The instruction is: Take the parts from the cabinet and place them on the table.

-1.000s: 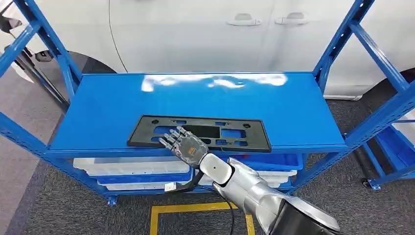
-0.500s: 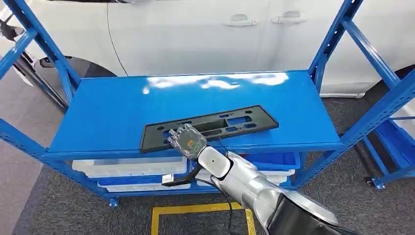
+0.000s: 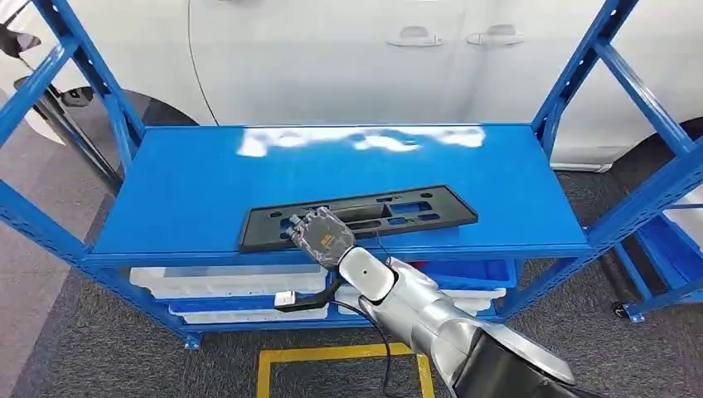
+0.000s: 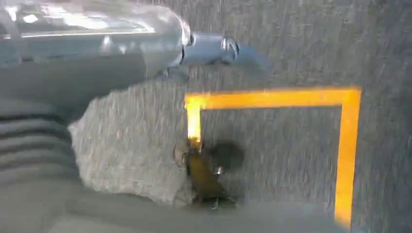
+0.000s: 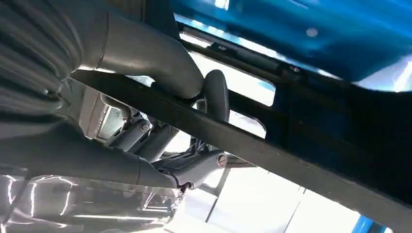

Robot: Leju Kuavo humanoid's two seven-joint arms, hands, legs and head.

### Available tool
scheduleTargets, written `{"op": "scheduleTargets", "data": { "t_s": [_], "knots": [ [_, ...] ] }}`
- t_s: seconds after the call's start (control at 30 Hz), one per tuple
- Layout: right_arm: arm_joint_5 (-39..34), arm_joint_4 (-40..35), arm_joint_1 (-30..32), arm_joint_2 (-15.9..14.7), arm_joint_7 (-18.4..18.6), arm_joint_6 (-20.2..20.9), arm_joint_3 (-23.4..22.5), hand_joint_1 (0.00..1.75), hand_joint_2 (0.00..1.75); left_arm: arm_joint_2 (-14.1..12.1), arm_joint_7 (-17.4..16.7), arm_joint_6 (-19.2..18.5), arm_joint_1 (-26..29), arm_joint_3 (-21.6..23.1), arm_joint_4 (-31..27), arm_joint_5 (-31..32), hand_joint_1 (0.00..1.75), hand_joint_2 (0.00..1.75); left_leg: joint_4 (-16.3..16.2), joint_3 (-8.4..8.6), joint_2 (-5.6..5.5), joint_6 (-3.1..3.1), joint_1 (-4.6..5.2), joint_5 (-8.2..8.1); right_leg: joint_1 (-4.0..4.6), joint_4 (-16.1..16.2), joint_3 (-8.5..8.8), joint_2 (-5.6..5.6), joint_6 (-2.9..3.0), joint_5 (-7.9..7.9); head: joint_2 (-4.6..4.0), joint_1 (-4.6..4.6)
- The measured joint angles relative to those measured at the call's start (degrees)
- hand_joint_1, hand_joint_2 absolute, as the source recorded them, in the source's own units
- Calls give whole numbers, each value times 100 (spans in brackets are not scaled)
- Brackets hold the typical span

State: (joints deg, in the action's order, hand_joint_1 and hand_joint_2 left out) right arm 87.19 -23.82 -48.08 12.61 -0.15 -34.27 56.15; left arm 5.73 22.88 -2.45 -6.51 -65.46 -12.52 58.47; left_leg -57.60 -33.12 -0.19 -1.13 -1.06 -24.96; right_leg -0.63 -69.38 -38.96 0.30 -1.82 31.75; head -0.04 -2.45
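Observation:
A long black plastic panel (image 3: 390, 211) with cut-outs lies at an angle on the blue shelf (image 3: 207, 182) of the rack, its left end near the front edge. My right hand (image 3: 319, 234) grips that left end from the front. In the right wrist view the thumb (image 5: 145, 53) and a dark finger (image 5: 216, 94) wrap around a bar of the panel (image 5: 272, 150), with the blue shelf behind it. My left hand (image 4: 39, 145) appears as a blurred grey ribbed cover over the floor, and its fingers cannot be made out.
Blue uprights (image 3: 572, 83) stand at both ends of the shelf. White and blue bins (image 3: 224, 286) sit on the lower level. A white car (image 3: 348, 58) is close behind the rack. Yellow tape (image 3: 332, 356) marks the grey carpet in front.
The panel lay parallel to the shelf's front edge a second ago. My right hand stayed closed on its left end, and the panel's right end swung toward the back of the shelf.

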Motion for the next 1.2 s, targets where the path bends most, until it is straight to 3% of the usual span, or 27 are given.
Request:
{"op": "scheduleTargets", "data": {
  "t_s": [0.03, 0.07, 0.1, 0.13, 0.2, 0.23, 0.27, 0.33, 0.4, 0.43, 0.53, 0.57, 0.6, 0.63, 0.67, 0.7, 0.73, 0.77, 0.8, 0.9, 0.93, 0.97, 1.03, 1.07, 1.1, 1.13, 1.2],
  "knots": [
    [-17, -17, 24, -15, -4, -43, -30, 175, 175, -2, 0, 52, 3, 2, 0, 0, 0, 175, -3, -10, 2, -1, 10, 0, -2, -456, -226, -1, -6, 159, -2, 0],
    [-30, -41, 54, -31, -9, -96, -52, 175, 175, -2, -2, 85, 6, 2, 0, 0, 0, 175, -5, -11, 0, -2, 15, 0, -2, -690, -346, -1, -3, 179, 0, 0],
    [-42, -83, 83, -48, -15, -144, -81, 175, 175, -4, -4, 129, 6, 2, 0, -2, 0, 175, -5, -4, -3, -4, 18, -2, -2, -632, -332, -1, 5, 63, -2, 0],
    [-55, -122, 98, -63, -24, -192, -105, 175, 175, -4, -7, 148, 5, 2, 0, -13, 0, 175, -9, 2, -8, -6, 21, -6, -1, -343, -200, 0, 22, -145, 0, 0],
    [-79, -245, 104, -81, -39, -300, -164, 175, 175, -2, -7, 146, -4, 2, 2, -61, 0, 175, -19, 22, -15, 16, 32, -21, 7, 719, 289, 0, 97, -684, -2, 0],
    [-81, -328, 114, -92, -61, -354, -210, 175, 175, 2, -7, 120, -7, 0, 2, -90, 0, 175, -21, 5, -14, 32, 36, -31, 30, 1031, 416, 0, 143, -718, -2, 0],
    [-156, -411, 125, -96, -127, -413, -256, 175, 175, 2, -4, 113, -20, 0, 2, -118, 0, 175, -57, -24, -18, 63, 74, -45, 49, 1143, 442, -2, 145, -690, 0, 0],
    [-543, -853, 308, -164, -414, -459, -441, 175, 175, 0, 46, 135, -19, -2, 2, -170, 0, 175, -29, -36, -16, 121, 44, -30, 81, 1113, 415, 5, 164, -688, 0, 0],
    [-1355, -1416, 551, -219, -902, -485, -728, 175, 175, -9, 116, 179, -20, -4, 0, -201, 0, 175, -45, -43, -10, 194, 42, -69, 19, 1200, 453, -8, 242, -734, 0, 0],
    [-1892, -1783, 681, -245, -1348, -492, -916, 175, 175, -18, 138, 216, -24, -4, 0, -210, 0, 175, -165, -87, -5, 225, 31, -164, 17, 1210, 467, -7, 251, -735, 0, 0],
    [-3901, -2942, 1089, -317, -2429, -531, -1461, 175, 175, -20, 162, 323, -28, -9, 0, -236, 0, 175, -1383, -650, -6, 305, 7, -748, 30, 1208, 480, -29, 302, -712, -2, 0],
    [-4364, -3317, 1233, -372, -2630, -518, -1592, 175, 175, -26, 166, 341, -24, -9, 0, -251, 0, 175, -1672, -800, -5, 326, 2, -798, 30, 1204, 484, -29, 304, -706, -2, 0],
    [-4826, -3707, 1381, -431, -2794, -450, -1705, 175, 175, -37, 166, 356, -20, -11, 0, -265, 0, 175, -1706, -829, -5, 335, -8, -743, 29, 1202, 493, -29, 300, -698, 0, 0],
    [-5340, -4091, 1518, -488, -2971, -334, -1826, 175, 175, -55, 166, 367, -16, -15, 0, -289, 0, 175, -1521, -753, -4, 343, -21, -576, 26, 1200, 503, -28, 295, -689, -2, 0],
    [-5785, -4476, 1645, -538, -3122, -216, -1937, 175, 175, -70, 166, 367, -16, -20, 0, -313, 0, 175, -1200, -601, -4, 342, -32, -374, 19, 1190, 512, -26, 280, -676, 0, 0],
    [-6178, -4902, 1774, -592, -3275, -87, -2061, 175, 175, -87, 168, 369, -16, -24, 0, -319, 0, 175, -552, -285, 0, 333, -44, -51, 6, 1163, 526, -18, 252, -649, -2, 0],
    [-6344, -5144, 1831, -625, -3322, -16, -2131, 175, 175, -98, 170, 369, -17, -26, 0, -321, 0, 175, -169, -106, 0, 311, -48, 5, 1, 1136, 531, -11, 219, -621, -2, 0],
    [-6396, -5314, 1885, -654, -3340, 20, -2175, 175, 175, -98, 170, 369, -22, -31, 2, -323, 0, 175, -89, -47, -7, 280, 6, -74, 36, 1117, 500, 7, 182, -616, -2, 0],
    [-6448, -5614, 1960, -704, -3364, 55, -2254, 175, 175, -98, 179, 371, -32, -33, 2, -326, 0, 175, -103, -67, -25, 196, -1, -65, 36, 1121, 485, 12, 143, -629, 0, 0],
    [-6859, -6038, 2145, -782, -3568, 299, -2378, 175, 175, -98, 186, 382, -1, -48, 2, -367, 0, 175, -73, -71, -27, 89, 4, -38, 29, 1139, 497, 9, 49, -632, 0, 0],
    [-7177, -6204, 2235, -815, -3690, 473, -2435, 175, 175, -98, 206, 382, -2, -50, 0, -380, 0, 175, -45, -58, -23, 46, -15, -14, -4, 1053, 480, 4, 20, -547, -2, 0],
    [-7535, -6420, 2326, -853, -3828, 698, -2503, 175, 175, -98, 243, 391, -3, -55, 0, -398, 0, 175, -39, -64, -22, 3, -14, -11, 0, 766, 337, 1, 3, -336, 0, 0],
    [-8027, -6808, 2517, -940, -3932, 1149, -2618, 175, 175, -98, 304, 378, 4, -68, 0, -430, 0, 175, -40, -68, -22, -26, 2, -17, -6, -147, -85, 1, -22, 96, -2, 0],
    [-8129, -6953, 2624, -982, -3943, 1297, -2667, 175, 175, -98, 326, 363, 16, -72, 0, -435, 0, 175, -44, -69, -22, -33, 10, -21, -5, -562, -289, 1, -28, 233, -2, 0],
    [-8216, -7093, 2723, -1012, -3947, 1439, -2708, 175, 175, -98, 345, 360, 26, -81, 0, -435, 0, 175, -48, -67, -22, -34, 15, -23, -6, -733, -384, 1, -28, 228, 0, 0],
    [-8281, -7236, 2810, -1034, -3947, 1552, -2749, 175, 175, -98, 363, 356, 26, -90, 0, -439, 0, 175, -48, -64, -27, -34, 19, -23, -6, -610, -339, 1, -18, 95, -2, 0],
    [-8429, -7483, 2913, -1056, -3952, 1815, -2815, 175, 175, -94, 387, 345, 26, -101, 0, -457, 0, 175, -51, -49, -37, -24, 31, -30, -1, 316, 105, 2, 39, -412, 0, 0]
  ]
}}
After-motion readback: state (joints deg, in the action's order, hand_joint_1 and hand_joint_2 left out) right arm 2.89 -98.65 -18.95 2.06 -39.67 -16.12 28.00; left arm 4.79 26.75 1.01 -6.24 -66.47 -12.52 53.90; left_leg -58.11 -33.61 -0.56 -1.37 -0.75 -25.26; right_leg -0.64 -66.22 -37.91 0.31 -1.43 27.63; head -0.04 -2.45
